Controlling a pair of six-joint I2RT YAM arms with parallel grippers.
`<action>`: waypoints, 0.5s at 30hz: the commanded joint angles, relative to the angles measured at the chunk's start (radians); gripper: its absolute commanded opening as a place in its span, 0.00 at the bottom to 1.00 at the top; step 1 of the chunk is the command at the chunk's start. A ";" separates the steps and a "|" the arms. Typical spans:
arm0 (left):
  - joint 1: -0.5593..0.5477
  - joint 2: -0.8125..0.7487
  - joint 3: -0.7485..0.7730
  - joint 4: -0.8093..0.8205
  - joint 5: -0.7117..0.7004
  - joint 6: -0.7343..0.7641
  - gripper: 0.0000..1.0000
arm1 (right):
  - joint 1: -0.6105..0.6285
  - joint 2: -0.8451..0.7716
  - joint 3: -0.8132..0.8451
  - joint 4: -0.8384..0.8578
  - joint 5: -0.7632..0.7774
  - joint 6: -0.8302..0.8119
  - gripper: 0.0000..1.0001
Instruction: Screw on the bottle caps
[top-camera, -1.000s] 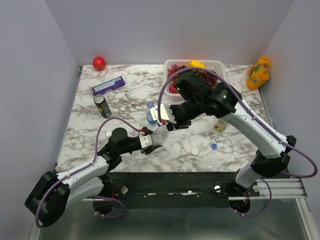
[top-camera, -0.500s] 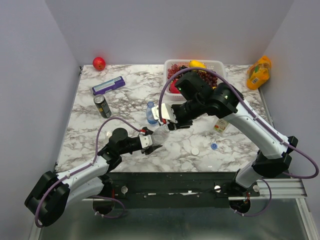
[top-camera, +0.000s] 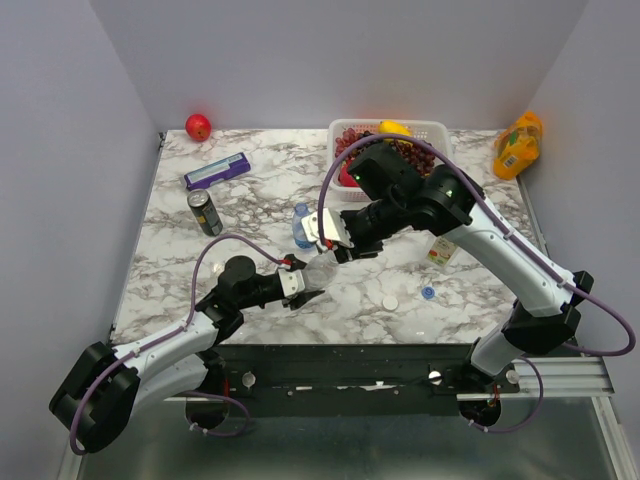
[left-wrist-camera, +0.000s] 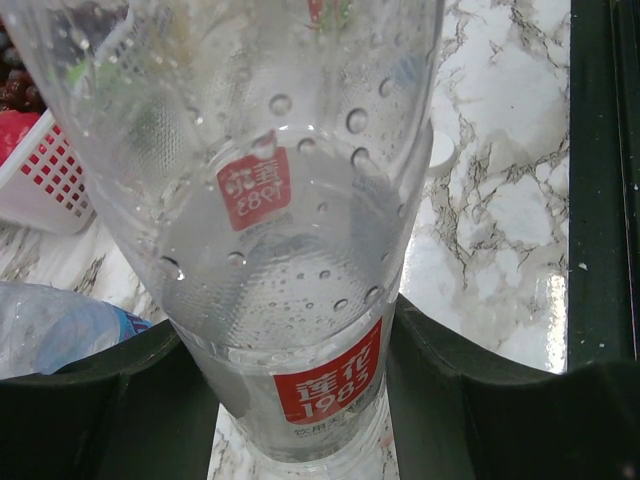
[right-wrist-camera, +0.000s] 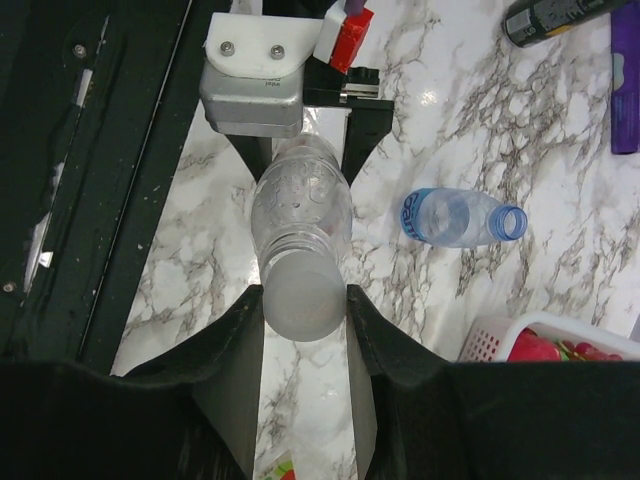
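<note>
A plain clear bottle (top-camera: 318, 268) is held between both grippers near the table's front middle. My left gripper (top-camera: 302, 283) is shut on its lower body (left-wrist-camera: 290, 300), by the red label. My right gripper (top-camera: 333, 246) is shut on the white cap (right-wrist-camera: 305, 305) that sits on the bottle's neck. A blue-labelled bottle (top-camera: 300, 226) stands uncapped just behind; it also shows in the right wrist view (right-wrist-camera: 455, 218). A bottle with a yellow-green label (top-camera: 440, 250) stands to the right. A loose white cap (top-camera: 390, 301) and a blue cap (top-camera: 428, 293) lie on the table.
A dark can (top-camera: 204, 212) and a purple box (top-camera: 217, 171) are at the left. A red apple (top-camera: 198, 127) is in the back left corner. A white basket (top-camera: 432, 128) of fruit is at the back, an orange-yellow bag at the back right.
Both grippers keep their hold on the plain bottle. The right wrist has shifted only slightly over the bottle's top.
</note>
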 joint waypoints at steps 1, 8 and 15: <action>-0.008 -0.010 0.030 0.080 -0.002 0.002 0.00 | 0.008 0.029 0.014 -0.115 -0.019 -0.030 0.37; -0.008 -0.010 0.029 0.086 -0.018 -0.004 0.00 | 0.008 0.038 0.018 -0.131 -0.025 -0.047 0.38; -0.009 -0.011 0.026 0.116 -0.056 -0.053 0.00 | 0.008 0.042 0.018 -0.159 -0.035 -0.065 0.39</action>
